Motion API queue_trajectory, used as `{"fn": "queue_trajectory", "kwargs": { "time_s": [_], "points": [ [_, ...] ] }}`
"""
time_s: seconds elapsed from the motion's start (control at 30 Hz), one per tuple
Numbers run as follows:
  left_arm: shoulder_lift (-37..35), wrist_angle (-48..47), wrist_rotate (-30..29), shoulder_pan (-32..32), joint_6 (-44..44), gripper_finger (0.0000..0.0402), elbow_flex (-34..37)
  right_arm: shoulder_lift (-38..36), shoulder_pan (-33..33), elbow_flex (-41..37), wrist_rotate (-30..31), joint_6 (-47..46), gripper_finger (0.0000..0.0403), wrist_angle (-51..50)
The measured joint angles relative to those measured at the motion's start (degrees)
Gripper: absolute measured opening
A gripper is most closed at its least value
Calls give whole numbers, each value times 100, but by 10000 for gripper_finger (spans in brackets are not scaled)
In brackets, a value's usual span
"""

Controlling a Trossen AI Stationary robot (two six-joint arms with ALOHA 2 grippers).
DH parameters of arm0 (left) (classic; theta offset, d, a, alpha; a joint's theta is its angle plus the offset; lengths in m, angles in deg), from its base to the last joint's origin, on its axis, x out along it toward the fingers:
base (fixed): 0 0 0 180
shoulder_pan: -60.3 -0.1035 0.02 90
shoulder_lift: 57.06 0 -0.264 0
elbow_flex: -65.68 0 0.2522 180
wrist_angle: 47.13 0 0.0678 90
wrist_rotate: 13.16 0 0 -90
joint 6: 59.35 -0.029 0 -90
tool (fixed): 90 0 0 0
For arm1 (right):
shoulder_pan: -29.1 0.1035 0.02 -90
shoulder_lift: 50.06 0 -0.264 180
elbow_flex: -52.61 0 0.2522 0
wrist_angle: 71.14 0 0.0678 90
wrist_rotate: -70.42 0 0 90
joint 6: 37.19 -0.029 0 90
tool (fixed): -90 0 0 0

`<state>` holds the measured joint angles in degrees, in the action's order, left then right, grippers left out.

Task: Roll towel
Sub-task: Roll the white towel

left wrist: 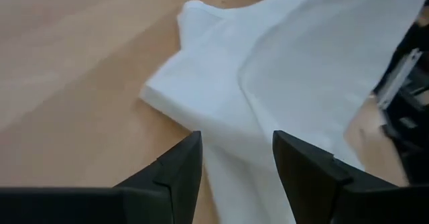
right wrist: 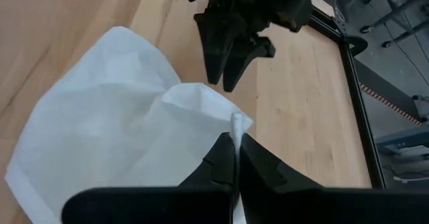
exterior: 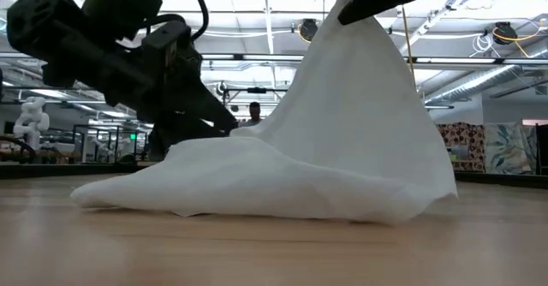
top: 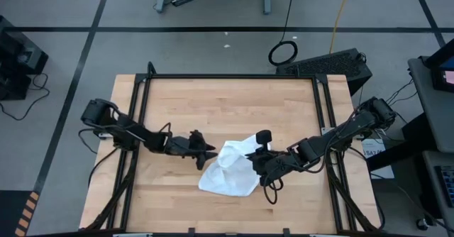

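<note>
While the right gripper (right wrist: 236, 158) jaws pinch the towel (top: 230, 169) aloft, left gripper (left wrist: 234, 160) jaws apart, seemingly empty.

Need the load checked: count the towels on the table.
1. The white towel lies mid-table, one edge lifted by the shut right pincer; the open left pincer is at its opposite edge. None seems hidden.

A light wooden tabletop (top: 213, 102) sits in a black metal frame (top: 230, 76) on a grey floor marked with dark tape lines (top: 213, 30), with a coiled black cable (top: 283, 52) beyond it and a person (exterior: 254, 113) far off in the room.
</note>
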<state>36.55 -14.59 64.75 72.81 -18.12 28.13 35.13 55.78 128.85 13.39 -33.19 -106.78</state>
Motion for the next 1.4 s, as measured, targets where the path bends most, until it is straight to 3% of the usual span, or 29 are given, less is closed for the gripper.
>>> {"fn": "queue_trajectory", "kwargs": {
  "time_s": [0.17,0.33,0.5,0.67,0.9,1.1,1.2,1.4],
  "points": [
    [186,746,149,37,31,201,-19,0,-4,0,-2,12,0,26],
    [192,198,108,35,164,232,-215,0,-9,0,0,12,0,25],
    [192,43,585,37,1,227,-321,0,-9,0,17,18,0,24],
    [192,33,777,37,-167,173,-391,0,-37,0,18,45,0,24],
    [192,31,416,37,-823,17,-402,0,-37,0,25,121,0,69],
    [2,-89,177,37,-1286,4,-402,2,-39,0,591,44,0,10],
    [-443,-538,-281,42,-1631,3,-402,2,-40,0,962,-62,0,-84],
    [-1672,-2165,-2254,191,-2112,2,-402,2,-63,0,1103,-312,0,-109]
  ]
}}
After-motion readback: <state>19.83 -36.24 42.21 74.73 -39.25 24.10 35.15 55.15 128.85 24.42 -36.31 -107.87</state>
